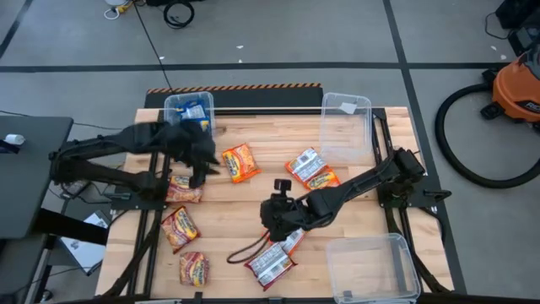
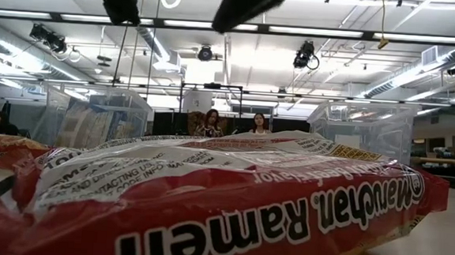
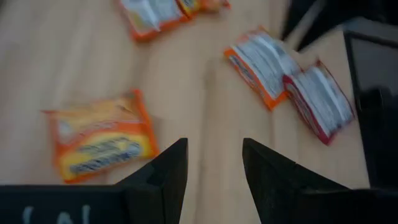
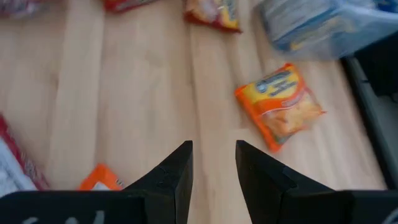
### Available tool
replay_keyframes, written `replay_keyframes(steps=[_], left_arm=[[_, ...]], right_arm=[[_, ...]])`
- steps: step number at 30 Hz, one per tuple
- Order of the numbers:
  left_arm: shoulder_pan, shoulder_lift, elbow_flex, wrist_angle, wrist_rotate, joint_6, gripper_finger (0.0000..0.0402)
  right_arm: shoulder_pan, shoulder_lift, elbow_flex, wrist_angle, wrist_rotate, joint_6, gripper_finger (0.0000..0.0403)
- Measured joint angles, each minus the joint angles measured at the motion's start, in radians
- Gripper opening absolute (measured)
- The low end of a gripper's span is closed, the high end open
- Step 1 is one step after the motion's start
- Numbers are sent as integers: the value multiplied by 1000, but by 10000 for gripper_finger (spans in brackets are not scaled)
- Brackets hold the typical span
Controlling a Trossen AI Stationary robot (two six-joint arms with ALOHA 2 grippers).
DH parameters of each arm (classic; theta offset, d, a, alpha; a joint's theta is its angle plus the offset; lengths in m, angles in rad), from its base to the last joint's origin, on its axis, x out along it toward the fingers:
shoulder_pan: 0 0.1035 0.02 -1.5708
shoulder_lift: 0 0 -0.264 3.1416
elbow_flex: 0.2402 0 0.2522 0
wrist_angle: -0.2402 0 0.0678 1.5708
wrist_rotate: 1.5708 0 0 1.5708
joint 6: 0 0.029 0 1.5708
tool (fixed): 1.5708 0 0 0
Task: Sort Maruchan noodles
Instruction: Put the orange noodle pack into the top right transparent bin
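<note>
From above you had the whole slatted wooden table (image 1: 228, 211) before you, with the flat, crinkled Maruchan noodles (image 1: 240, 162) scattered over it; an orange packet lay near the middle, a silver-backed one and an orange one lay overlapping to its right, three red ones (image 1: 180, 228) ran down the left side, and a red-edged pair (image 1: 274, 260) sat at the near edge. Only that view showed you all three clear plastic bins; the far-left bin (image 1: 189, 110) held blue packets, while the far-right bin (image 1: 346, 127) and the near-right bin (image 1: 371, 266) showed nothing inside.

At table height a red packet (image 2: 207, 205) filled almost your whole picture, glossy and wrinkled, its white lettering upside down; behind it you could see two people (image 2: 235, 124) seated in the room.

The left gripper (image 1: 202, 165) hung over the table's left half, its arm folded in from the left edge; its wrist view showed you its dark fingers (image 3: 168, 171) spread, nothing between them, above bare wood beside an orange packet (image 3: 99, 143). The right gripper (image 1: 274, 215) reached in low toward the centre on a long, stretched arm; its fingers (image 4: 177, 168) were likewise parted and empty.
</note>
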Motion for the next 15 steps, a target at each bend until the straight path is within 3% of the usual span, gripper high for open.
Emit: replay_keyframes(steps=[7,15], left_arm=[[-243,-66,-269,289,-67,-198,159],[-539,-60,-388,495,-249,-224,159]], right_arm=[[-37,9,-213,256,-23,-55,127],[-175,11,-269,328,-54,-68,136]])
